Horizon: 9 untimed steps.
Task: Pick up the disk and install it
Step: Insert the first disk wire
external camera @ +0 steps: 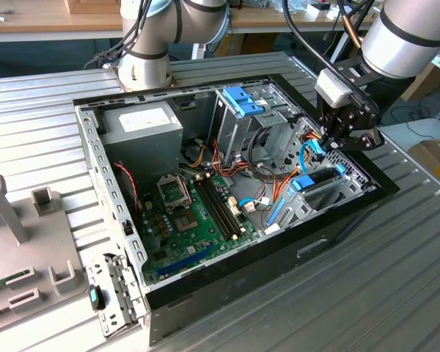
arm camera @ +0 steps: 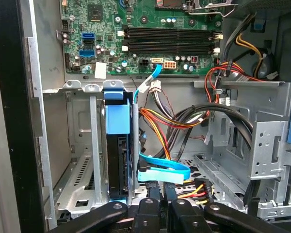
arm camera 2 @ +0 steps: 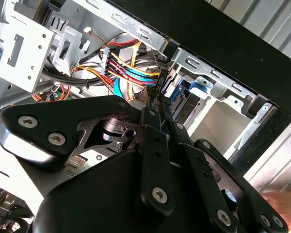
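Biggest risk is the arm (external camera: 411,37) crowding the computer case (external camera: 337,242). It is reaching in over the case's edge on the exterior view's right, and any sideways drift would be knocking the pincer (external camera: 336,143) against the metal bay wall.

Next risk is the wire bundle (arm camera: 160,121). Orange, yellow and red leads are looping right beside the bay, and a snag would be tugging them off the motherboard (external camera: 198,213).

The blue flat cable (arm camera: 162,171) is lying just in front of the pincer (arm camera: 161,199), touching or nearly so, and could be getting caught or bent.

The disk (arm camera: 117,121) is standing on edge in the bay slot at that same case corner, its blue rail facing up. It is looking seated or nearly so. If it is not fully home, a push off-line could be jamming it.

The pincer is looking narrow, fingertips almost together. I cannot tell whether it is nipping a cable.

Around it:
- The ribbed desk (external camera: 396,293) is carrying the case.
- A grey box with white label (external camera: 143,125) is sitting at the case's far corner.
- The tall metal cage (external camera: 242,103) with its blue clip is standing between that box and the bay.
- A grey fixture (external camera: 15,242) is sitting near the desk's edge on the exterior view's left, well apart.
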Each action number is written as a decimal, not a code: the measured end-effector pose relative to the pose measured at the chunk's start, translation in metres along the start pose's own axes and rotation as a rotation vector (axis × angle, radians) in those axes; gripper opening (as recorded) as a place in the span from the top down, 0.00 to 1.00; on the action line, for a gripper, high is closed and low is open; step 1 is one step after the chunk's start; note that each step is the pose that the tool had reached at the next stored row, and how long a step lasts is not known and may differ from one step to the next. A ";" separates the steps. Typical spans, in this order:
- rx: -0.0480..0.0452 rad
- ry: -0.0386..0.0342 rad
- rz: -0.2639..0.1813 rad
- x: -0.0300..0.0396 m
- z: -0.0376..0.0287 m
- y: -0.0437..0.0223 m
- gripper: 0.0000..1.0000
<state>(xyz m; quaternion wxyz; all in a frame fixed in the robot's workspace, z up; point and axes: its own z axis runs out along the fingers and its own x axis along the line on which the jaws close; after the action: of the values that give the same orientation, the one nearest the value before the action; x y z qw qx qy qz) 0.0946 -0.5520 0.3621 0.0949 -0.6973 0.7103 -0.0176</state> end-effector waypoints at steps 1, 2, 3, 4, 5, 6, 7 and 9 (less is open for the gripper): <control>0.0000 -0.0001 0.000 0.0000 0.0000 0.0000 0.84; 0.0000 -0.0001 0.000 0.0000 0.0000 0.0000 0.84; 0.0000 -0.0003 0.000 0.0000 0.0000 0.0000 0.84; 0.0000 -0.0003 0.000 0.0000 0.0000 0.0000 0.84; 0.0000 -0.0005 0.000 0.0000 0.0000 0.0000 0.84; 0.0000 -0.0005 0.000 0.0000 0.0000 0.0000 0.84; -0.0001 -0.0006 0.000 0.0000 0.0000 0.0000 0.84; 0.0000 -0.0008 0.000 0.0000 0.0001 0.0000 0.84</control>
<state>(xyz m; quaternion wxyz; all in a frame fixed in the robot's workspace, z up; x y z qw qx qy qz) 0.0946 -0.5521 0.3620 0.0952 -0.6972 0.7103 -0.0173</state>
